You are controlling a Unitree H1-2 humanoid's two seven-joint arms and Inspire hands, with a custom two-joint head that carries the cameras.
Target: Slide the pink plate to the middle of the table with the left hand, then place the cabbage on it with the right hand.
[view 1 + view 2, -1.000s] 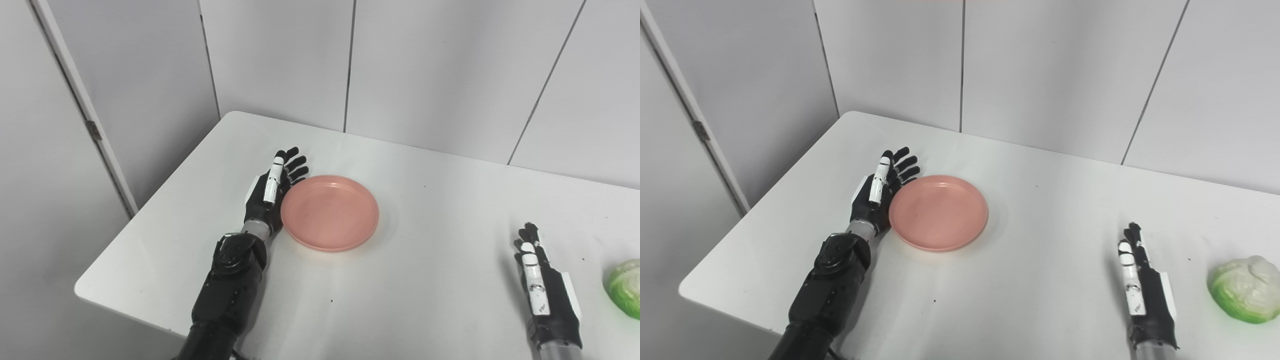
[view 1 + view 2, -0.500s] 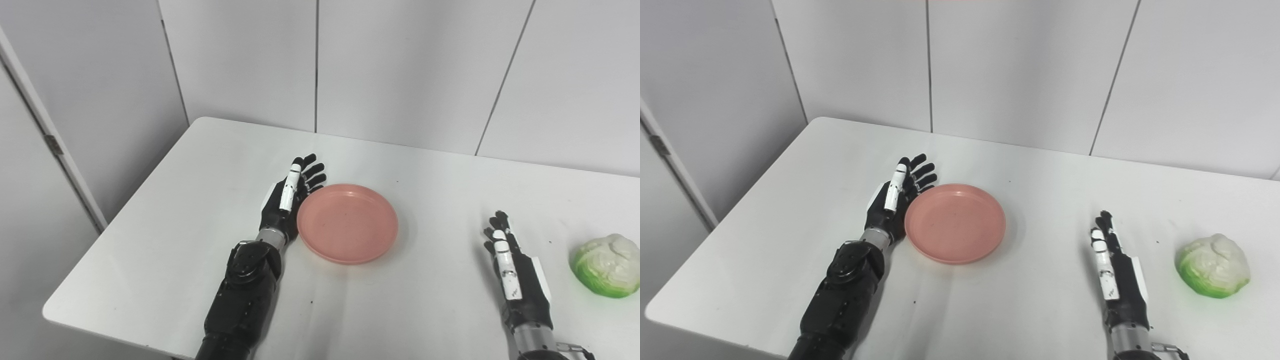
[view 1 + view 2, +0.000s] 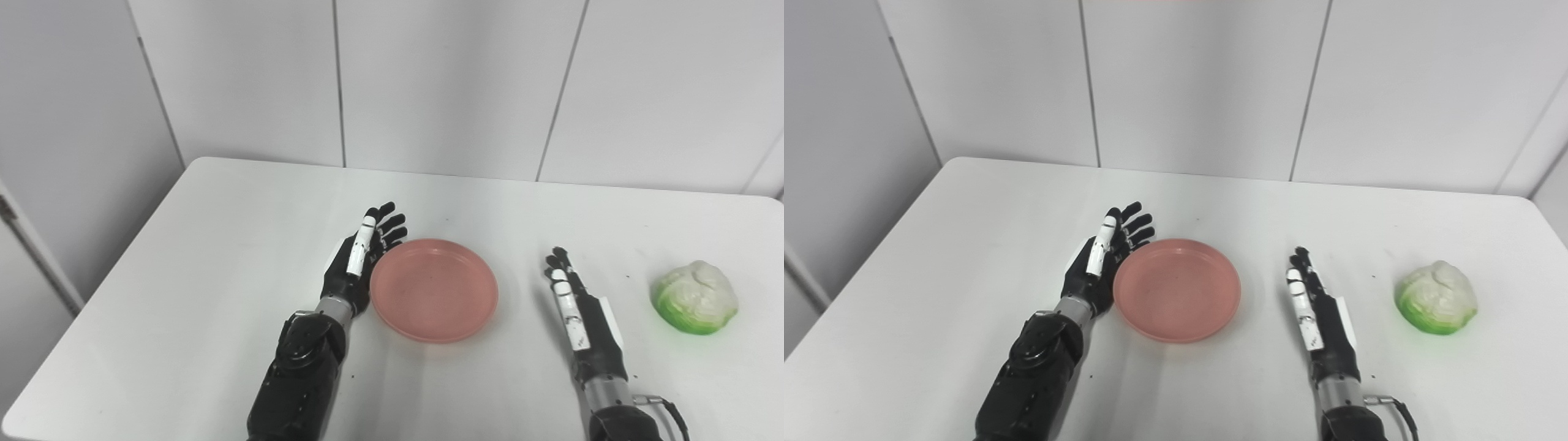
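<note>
Partly hidden by the pink plate's (image 3: pixel 433 290) left rim, the left hand (image 3: pixel 356 266) stands open, holding nothing.

The setting is a bare test room. A plain white table (image 3: pixel 214 257) stands against grey wall panels (image 3: pixel 441 86).

We see our left hand (image 3: pixel 358 266) standing on edge, fingers straight and apart, pressed against the left rim of the pink plate (image 3: pixel 433 290) on the white table (image 3: pixel 202 263). Our right hand (image 3: pixel 582 312) rests flat-fingered between the plate and the cabbage (image 3: pixel 694 297), touching neither.
</note>
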